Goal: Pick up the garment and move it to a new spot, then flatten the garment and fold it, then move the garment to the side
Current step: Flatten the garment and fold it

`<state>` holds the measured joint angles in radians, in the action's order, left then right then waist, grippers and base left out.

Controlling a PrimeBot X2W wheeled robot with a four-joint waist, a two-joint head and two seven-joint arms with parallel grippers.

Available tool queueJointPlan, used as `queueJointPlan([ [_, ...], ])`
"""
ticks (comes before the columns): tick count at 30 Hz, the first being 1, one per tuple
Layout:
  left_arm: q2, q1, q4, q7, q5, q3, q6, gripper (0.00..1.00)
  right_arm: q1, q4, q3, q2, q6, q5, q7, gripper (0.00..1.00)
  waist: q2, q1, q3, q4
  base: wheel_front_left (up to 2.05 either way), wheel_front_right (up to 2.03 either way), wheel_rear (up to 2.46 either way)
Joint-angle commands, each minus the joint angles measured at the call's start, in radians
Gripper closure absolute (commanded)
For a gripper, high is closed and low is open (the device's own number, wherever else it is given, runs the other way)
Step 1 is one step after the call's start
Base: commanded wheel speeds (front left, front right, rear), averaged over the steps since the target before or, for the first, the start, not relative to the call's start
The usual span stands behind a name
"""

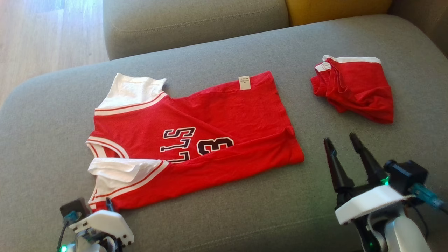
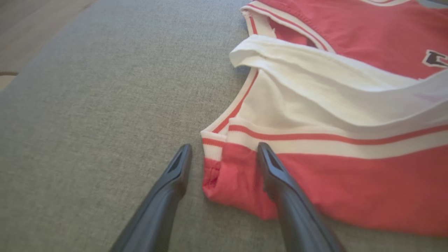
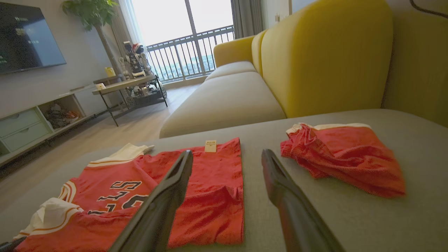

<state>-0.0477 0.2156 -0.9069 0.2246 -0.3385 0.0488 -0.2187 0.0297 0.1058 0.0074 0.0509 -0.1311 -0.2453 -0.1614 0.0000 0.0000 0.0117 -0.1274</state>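
The garment (image 1: 217, 115), a red jersey with white sleeves and dark lettering, lies spread on the grey sofa cushion (image 1: 245, 217). Its near long edge is folded up over part of the lettering. In the left wrist view my left gripper (image 2: 224, 149) is open at the jersey's near sleeve corner (image 2: 224, 168): one finger rests over the red cloth, the other over bare cushion. My right gripper (image 1: 340, 138) is open above the cushion, just right of the jersey's hem (image 3: 224, 196), holding nothing.
A second red piece of clothing (image 1: 357, 91) lies folded at the cushion's far right. Behind are another grey cushion (image 1: 192, 24) and a yellow backrest (image 1: 336, 8). Wooden floor (image 1: 45, 31) shows beyond the cushion's left edge.
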Motion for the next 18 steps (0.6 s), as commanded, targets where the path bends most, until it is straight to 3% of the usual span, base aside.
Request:
queueJointPlan([
  [1, -0.013, 0.025, -0.011, -0.011, -0.006, -0.023, 0.004, 0.07, 0.049, -0.010, 0.023, 0.002, 0.000, -0.007, 0.020, 0.00, 0.0000, 0.0000, 0.001, 0.001, 0.00, 0.00, 0.00],
  [4, -0.013, 0.035, -0.024, -0.007, -0.007, -0.017, 0.010, 0.00, 0.071, 0.056, 0.008, 0.000, 0.000, -0.013, 0.072, 0.00, 0.0000, 0.0000, 0.004, 0.007, 0.00, 0.00, 0.00],
  [11, -0.010, 0.061, -0.040, 0.005, 0.001, 0.015, 0.025, 0.00, 0.185, 0.345, -0.044, 0.000, 0.000, -0.166, 0.150, 0.00, 0.0000, 0.0000, 0.016, 0.045, 0.00, 0.00, 0.00],
  [14, -0.007, 0.074, -0.048, 0.009, 0.006, 0.045, 0.032, 0.00, 0.269, 0.522, -0.031, 0.000, 0.000, -0.242, 0.145, 0.00, 0.0000, 0.0000, 0.026, 0.069, 0.00, 0.00, 0.00],
  [18, -0.005, 0.082, -0.052, 0.011, 0.000, 0.060, 0.033, 0.00, 0.320, 0.630, -0.001, -0.001, 0.000, -0.271, 0.126, 0.00, 0.0000, 0.0000, 0.032, 0.080, 0.00, 0.00, 0.00],
])
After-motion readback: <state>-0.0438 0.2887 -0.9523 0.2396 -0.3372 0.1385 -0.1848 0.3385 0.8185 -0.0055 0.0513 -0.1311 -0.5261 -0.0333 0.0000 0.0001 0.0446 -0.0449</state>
